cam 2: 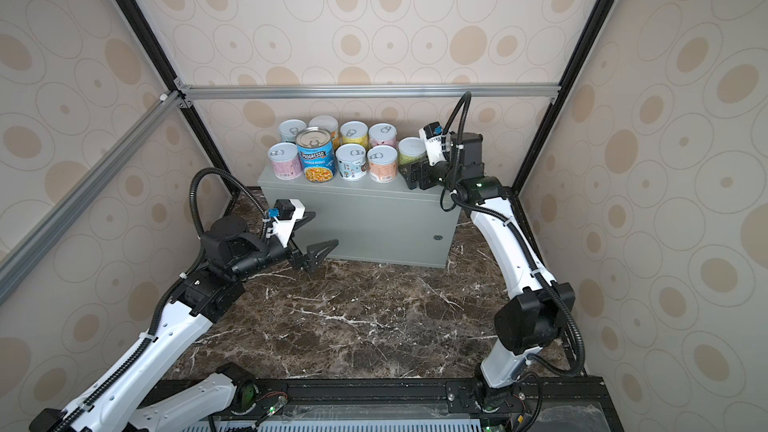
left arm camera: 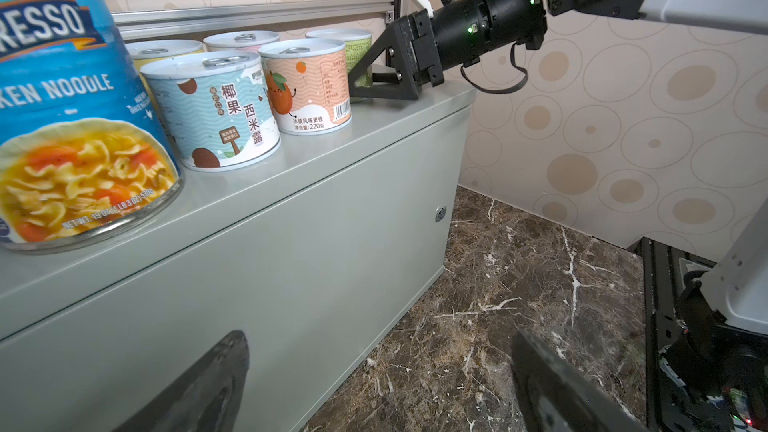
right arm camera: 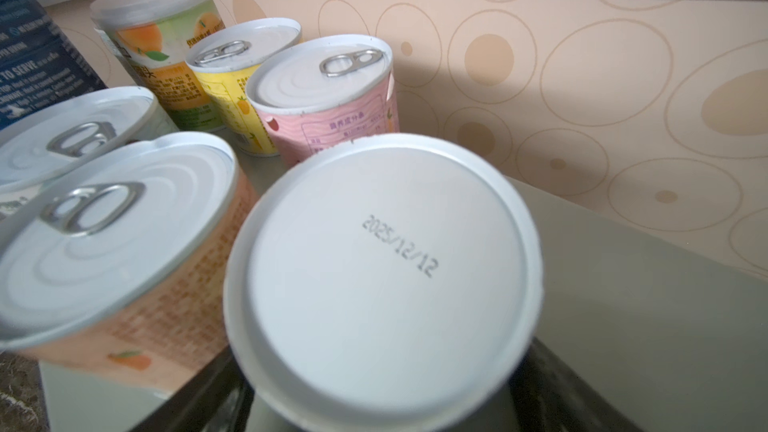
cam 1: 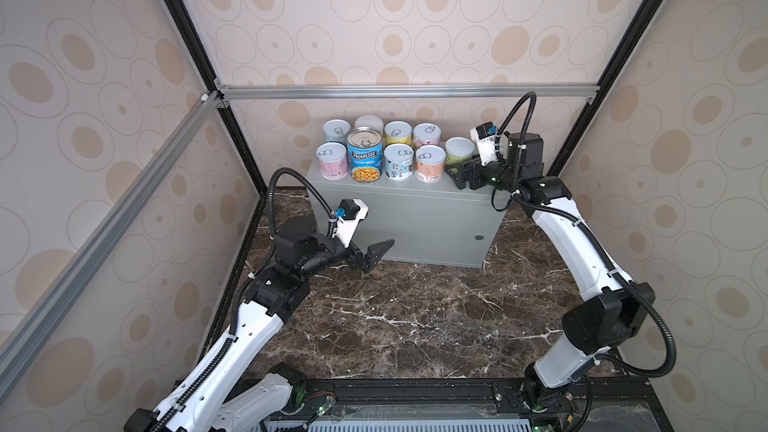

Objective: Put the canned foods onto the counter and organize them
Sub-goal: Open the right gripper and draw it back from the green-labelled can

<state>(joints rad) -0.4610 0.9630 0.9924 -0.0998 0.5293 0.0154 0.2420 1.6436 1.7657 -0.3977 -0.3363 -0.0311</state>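
Note:
Several canned foods stand in two rows on top of the grey counter (cam 1: 415, 218), among them the tall blue Progresso can (cam 1: 365, 155). A green can (cam 1: 459, 150) with a plain white lid (right arm camera: 386, 268) stands at the right end of the group. My right gripper (cam 1: 455, 162) reaches in level over the counter top and straddles this can, jaws open, one finger (left arm camera: 374, 72) in front of it. My left gripper (cam 1: 381, 227) hangs open and empty in front of the counter's front face, low over the marble, with nothing between its fingers (left arm camera: 208, 388).
Dark brown marble floor (cam 1: 415, 317) spreads out in front of the counter. Wallpapered walls and an aluminium rail (cam 1: 407, 91) close in behind and beside it. A small round lock (cam 1: 478, 238) sits on the counter front. A black base rail (cam 1: 415, 401) runs along the front edge.

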